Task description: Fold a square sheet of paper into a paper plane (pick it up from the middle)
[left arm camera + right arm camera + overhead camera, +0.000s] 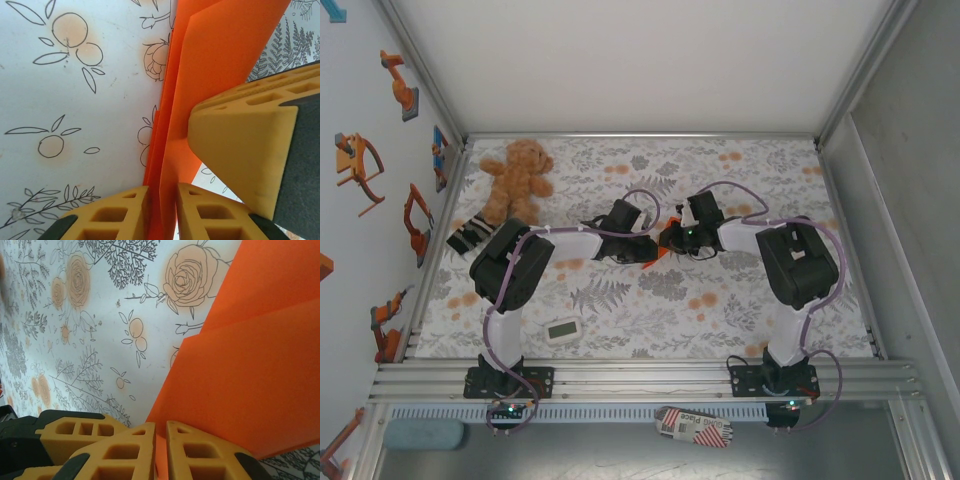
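A: Pinching down at mid-table, both at once! Left gripper [162, 217] clamped on a bright orange thin paper sheet [225, 60], folded into layers, with the lower edge squeezed between two yellow honeycomb fingers [142, 210].

B: Same story from the other wrist. Right gripper [161, 455] closed tight on that orange sheet too, biting a lower edge, with overlapping layers fanning up and off to the right.

A: From above, meeting nose to nose over the white flower-printed tablecloth [650, 300], with just a sliver of orange poking out between and below the pair.

B: Lifted, or flat on the cloth?

A: Hard to tell. Standing on edge in the left wrist view, rising away from the fingers, printed cloth behind.

B: And crowding in from the right of that view, one big yellow finger [240, 150] of the right gripper. Touching the paper or only just beside? Cannot tell.

A: Elsewhere, a brown plush teddy bear [517, 178] lying at the far left corner, well apart from the action. Small white rectangular timer [562, 330] near the front edge, close to the left arm's base.
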You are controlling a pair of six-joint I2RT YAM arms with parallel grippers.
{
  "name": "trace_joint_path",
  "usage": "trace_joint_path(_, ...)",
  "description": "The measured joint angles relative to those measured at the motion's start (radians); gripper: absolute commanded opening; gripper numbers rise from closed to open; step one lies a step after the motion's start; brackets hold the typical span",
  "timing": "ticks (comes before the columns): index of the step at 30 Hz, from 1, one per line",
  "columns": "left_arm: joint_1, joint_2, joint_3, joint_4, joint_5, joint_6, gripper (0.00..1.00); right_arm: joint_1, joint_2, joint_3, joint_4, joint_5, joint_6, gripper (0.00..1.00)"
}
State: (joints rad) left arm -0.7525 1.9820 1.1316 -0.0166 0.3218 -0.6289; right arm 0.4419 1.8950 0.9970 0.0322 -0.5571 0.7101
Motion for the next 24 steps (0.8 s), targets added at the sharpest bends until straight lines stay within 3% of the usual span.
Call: trace_joint_path(24, 0.000, 0.000, 0.000, 0.001, 0.000, 0.000, 0.22, 0.000, 0.007, 0.007, -0.028, 0.023, -0.003, 0.13)
